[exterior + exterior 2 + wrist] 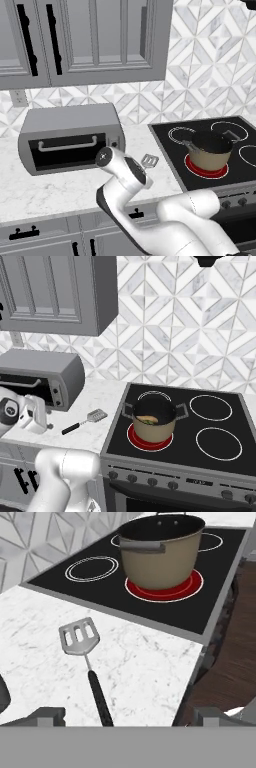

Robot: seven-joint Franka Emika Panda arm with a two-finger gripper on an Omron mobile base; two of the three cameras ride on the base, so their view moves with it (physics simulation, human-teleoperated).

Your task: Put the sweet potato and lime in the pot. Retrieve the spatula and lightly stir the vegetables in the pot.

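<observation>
Hand view puts the spatula (85, 657) flat on the marble tabletop (145, 662) in front of you, its slotted silver head toward the stove (100, 587) and its black handle running back between the two dark finger tips at the bottom corners. Your jaws (127, 714) stand wide apart and hold nothing; neither tip touches the handle.

You will find the pot (161, 554) upright on the red-ringed front burner (165, 589), well apart from the spatula. From the right base view you can see the pot (154, 417) holding an orange-brown sweet potato (150, 419) with a green patch beside it that may be the lime; you cannot tell for certain at this size.

Left base view gives you the spatula's head (149, 160) on the tabletop between the toaster oven (70, 137) and the stove, partly behind your arm, with the pot (211, 150) beyond it to the right
</observation>
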